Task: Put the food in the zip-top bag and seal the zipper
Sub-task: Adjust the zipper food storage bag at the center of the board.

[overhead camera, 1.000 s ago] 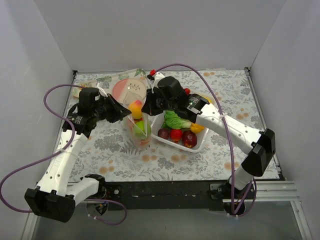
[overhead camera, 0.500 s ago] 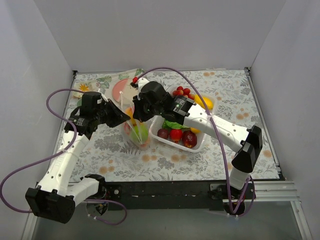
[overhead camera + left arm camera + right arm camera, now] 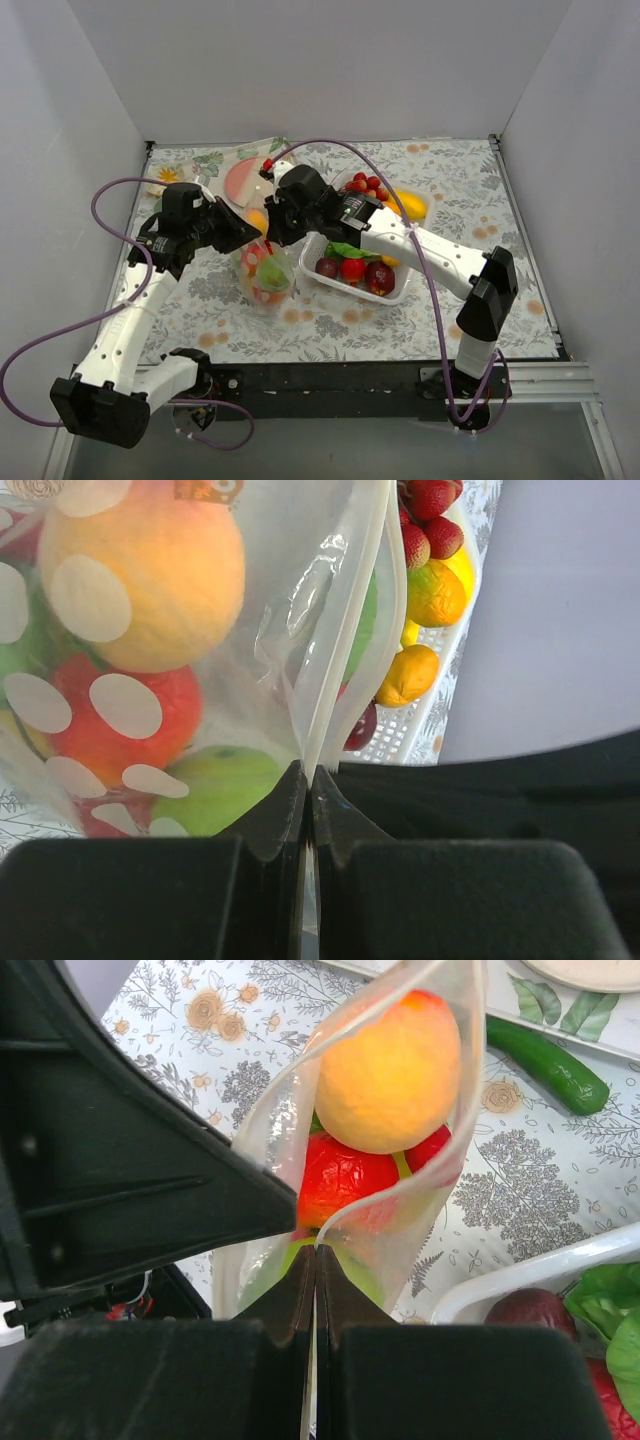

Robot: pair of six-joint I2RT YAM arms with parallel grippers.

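Top external view: the zip-top bag (image 3: 268,280) hangs partly filled between the two arms, just left of the white tray (image 3: 400,292); whether its base touches the table cloth (image 3: 470,180) cannot be determined; more food (image 3: 352,268) lies in the tray; the left gripper (image 3: 250,236) and right gripper (image 3: 272,222) meet at the bag's mouth, both arms reaching inward with wrists angled down. Left wrist view: jaws pressed together on the bag's rim at the zipper (image 3: 392,610); a peach-coloured fruit (image 3: 140,590) sits uppermost inside. Right wrist view: jaws likewise closed, pinching the other lip; the mouth gapes between the two holds; a cucumber (image 3: 548,1058) lies on the cloth beyond. Assessment: the film is judged thin, soft and slippery, and the fruit load will make it sag; the better hold is on the stiffer seal strip rather than the wall, which may slip or stretch.
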